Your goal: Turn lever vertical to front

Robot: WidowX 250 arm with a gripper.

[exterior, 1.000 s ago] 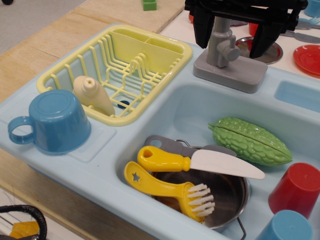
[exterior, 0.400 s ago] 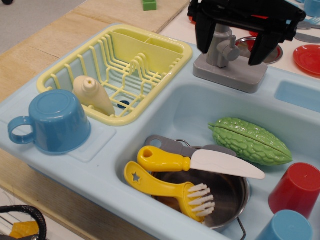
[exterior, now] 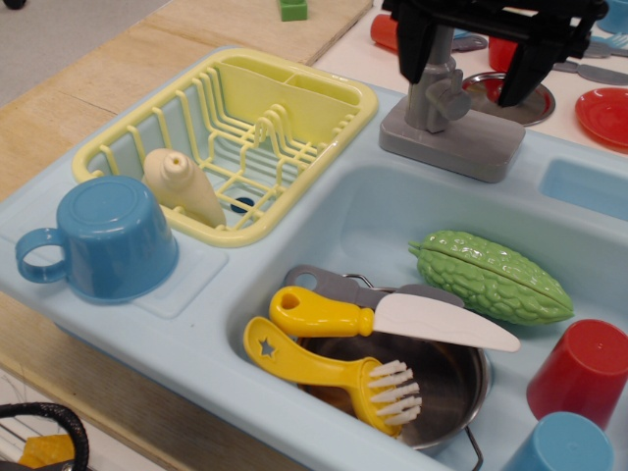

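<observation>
Right then, the black gripper [exterior: 478, 61] hung with its fingers spread apart, straddling the grey lever [exterior: 439, 93], which stood upright at six o'clock beneath it, stubby arm poking toward three o'clock, on the base behind the sink [exterior: 324, 211].

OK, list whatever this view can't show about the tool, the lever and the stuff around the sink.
- Tool: its body is cut off by the top edge; whether its fingers touch the lever is unclear.
- Lever top: hidden behind the tool.
- Pan: mostly covered by the knife and brush.
- Red cup: cut by the right edge.
</observation>
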